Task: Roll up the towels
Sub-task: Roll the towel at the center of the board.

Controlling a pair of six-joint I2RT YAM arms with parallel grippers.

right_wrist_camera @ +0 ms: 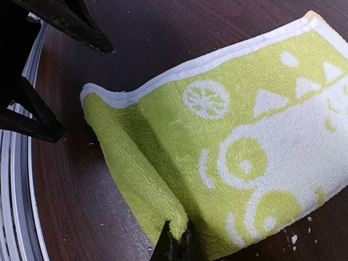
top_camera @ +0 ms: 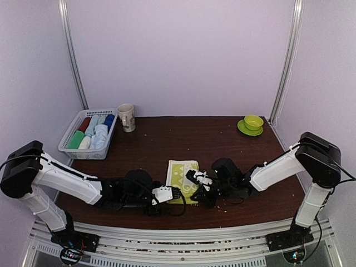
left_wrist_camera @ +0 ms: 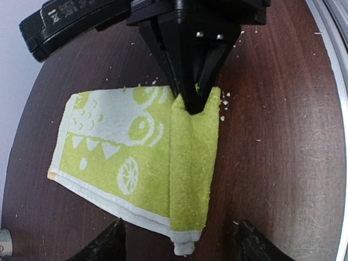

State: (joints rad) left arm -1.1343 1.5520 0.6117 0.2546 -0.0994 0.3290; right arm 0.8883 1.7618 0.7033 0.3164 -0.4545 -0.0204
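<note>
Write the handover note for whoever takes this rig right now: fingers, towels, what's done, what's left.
Left gripper: fingers open, straddling the near end of the yellow-green terry towel with white print, not gripping.
Right gripper: fingers shut on that towel's turned-over edge.
The towel lies on the dark wooden table between the arms.
Done: one edge is folded over, the start of a roll. Rolled cloths sit in the white slatted plastic basket.
Left: roll this towel up fully.
</note>
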